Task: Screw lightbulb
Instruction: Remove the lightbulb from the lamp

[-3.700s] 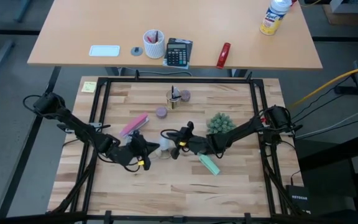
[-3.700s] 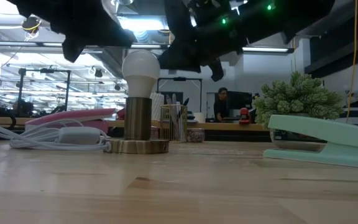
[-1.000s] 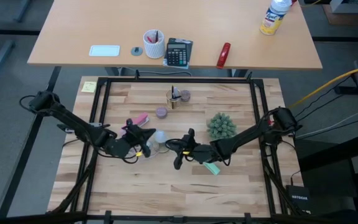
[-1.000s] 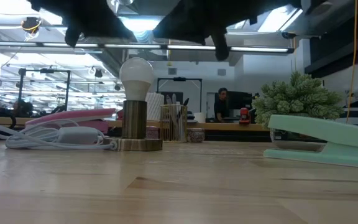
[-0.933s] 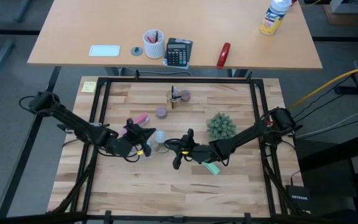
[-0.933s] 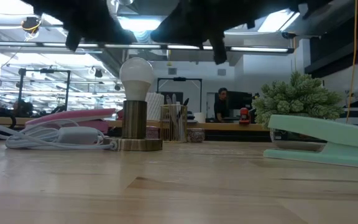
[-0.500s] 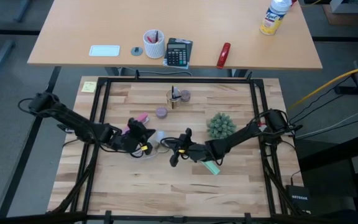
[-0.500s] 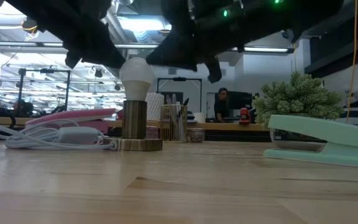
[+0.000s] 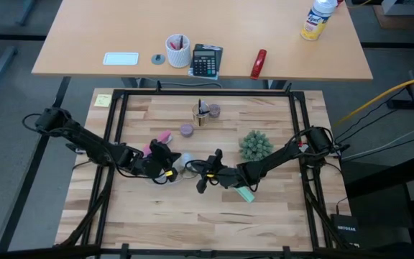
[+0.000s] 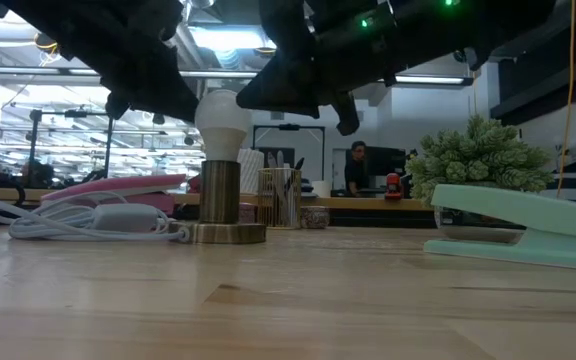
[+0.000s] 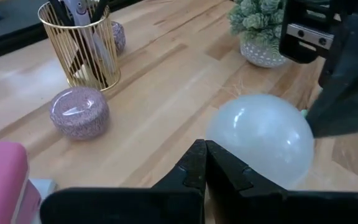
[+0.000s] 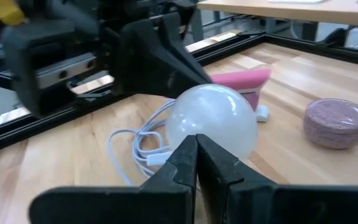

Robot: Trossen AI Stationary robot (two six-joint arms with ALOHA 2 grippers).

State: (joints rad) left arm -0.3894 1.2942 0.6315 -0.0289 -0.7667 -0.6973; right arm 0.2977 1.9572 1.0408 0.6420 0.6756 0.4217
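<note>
The frosted-white lightbulb point(image 10: 223, 122) stands upright, its base in a brass socket point(image 10: 222, 190) on a round disc point(image 10: 220, 234) on the table; it also shows in the high view point(image 9: 182, 160). My left gripper point(image 11: 204, 155) is shut, its tips close beside the bulb's glass point(image 11: 263, 140) on the bulb's left side point(image 9: 171, 170). My right gripper point(image 12: 196, 149) is shut, its tips just in front of the glass point(image 12: 213, 121), on the bulb's right side point(image 9: 196, 171). My left gripper's shut fingertips point(image 11: 199, 149) point slantwise down at the side of the bulb's glass from the table's left; I cannot tell whether they touch it. My right gripper's shut fingertips point(image 12: 194, 144) point level at the glass from the table's right; I cannot tell whether they touch it.
A white cable point(image 10: 78, 222) lies coiled beside the socket. A pink stapler point(image 9: 161, 137) lies behind it, a mint-green bar point(image 9: 241, 191) under my right arm. A potted plant point(image 9: 256, 146), a gold pen cup point(image 9: 201, 114) and purple discs point(image 9: 186, 130) stand farther back.
Both grippers have come down and closed in on the bulb from either side, staying shut: the left one has gone toward the table's far edge, the right one a little toward the bulb. The bulb stays upright in its socket.
</note>
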